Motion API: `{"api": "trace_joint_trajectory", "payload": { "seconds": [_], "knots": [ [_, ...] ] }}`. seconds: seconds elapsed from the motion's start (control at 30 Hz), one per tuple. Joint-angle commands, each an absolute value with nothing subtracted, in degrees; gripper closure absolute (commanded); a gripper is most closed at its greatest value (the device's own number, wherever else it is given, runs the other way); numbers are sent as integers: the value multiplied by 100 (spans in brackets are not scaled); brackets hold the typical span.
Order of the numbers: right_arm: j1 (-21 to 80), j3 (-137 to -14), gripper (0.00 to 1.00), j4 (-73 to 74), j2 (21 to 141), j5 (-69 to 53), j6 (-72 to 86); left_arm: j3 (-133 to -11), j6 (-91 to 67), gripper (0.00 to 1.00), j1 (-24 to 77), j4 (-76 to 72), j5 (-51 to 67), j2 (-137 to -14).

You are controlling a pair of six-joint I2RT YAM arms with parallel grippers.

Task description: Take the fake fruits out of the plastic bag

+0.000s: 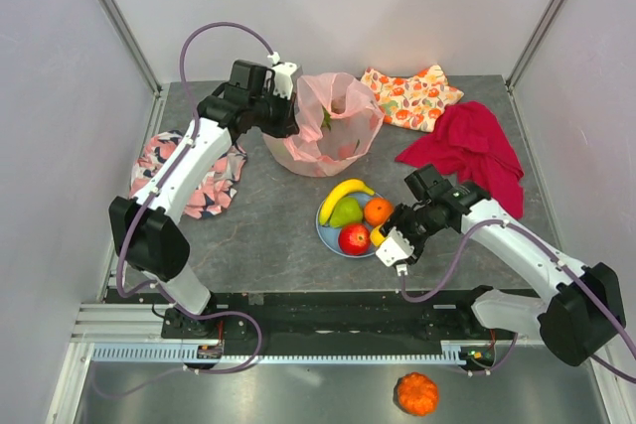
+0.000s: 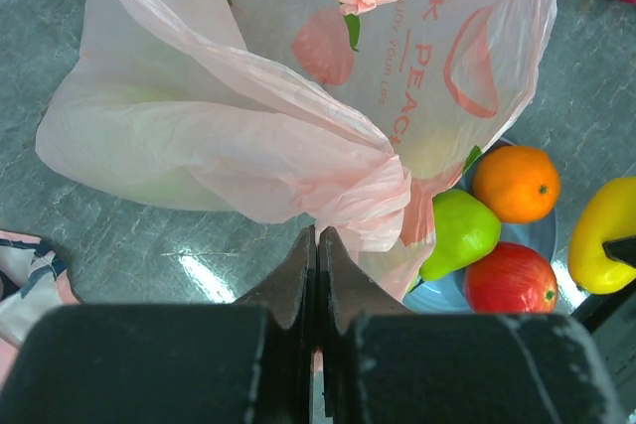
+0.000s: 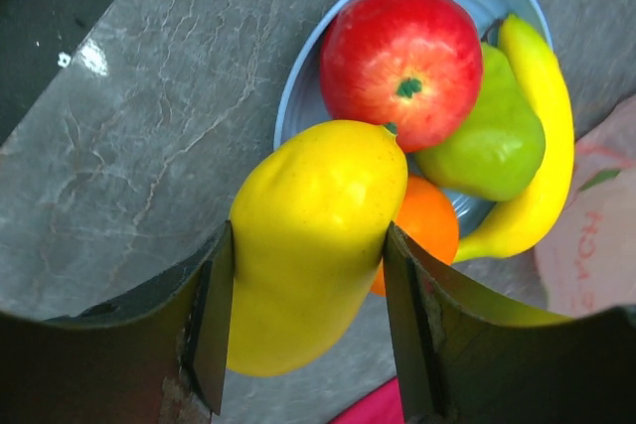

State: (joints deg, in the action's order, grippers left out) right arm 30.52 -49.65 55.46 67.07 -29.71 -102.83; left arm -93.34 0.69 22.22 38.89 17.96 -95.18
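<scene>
The pink plastic bag stands at the back centre, its mouth open upward. My left gripper is shut on the bag's left edge, and the left wrist view shows the film pinched at the closed fingertips. A green fruit shows inside the bag. On the blue plate lie a banana, a green pear, an orange and a red apple. My right gripper is shut on a yellow fruit at the plate's near right rim.
A fruit-print orange cloth and a red cloth lie at the back right. A pink-and-black patterned cloth lies at the left under the left arm. An orange pumpkin sits on the near ledge.
</scene>
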Motion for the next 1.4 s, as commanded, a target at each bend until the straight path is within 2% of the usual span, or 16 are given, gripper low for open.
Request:
{"api": "trace_joint_trajectory", "payload": {
  "seconds": [0.0,0.3,0.87,1.37],
  "knots": [
    [3067,-5010,58,5853,6987,-3235,-12953,-9246,229,98,2215,3753,1740,-9167],
    [3085,-4790,56,5688,7400,-3313,-14421,-8991,255,98,2215,3762,1714,-8930],
    [3120,-5027,52,5142,7699,-3674,-15222,-8754,229,98,2215,3656,1802,-8684],
    [3305,-5669,51,5063,8094,-3727,-14941,-8745,220,99,2206,3621,1863,-8684]
  ]
}}
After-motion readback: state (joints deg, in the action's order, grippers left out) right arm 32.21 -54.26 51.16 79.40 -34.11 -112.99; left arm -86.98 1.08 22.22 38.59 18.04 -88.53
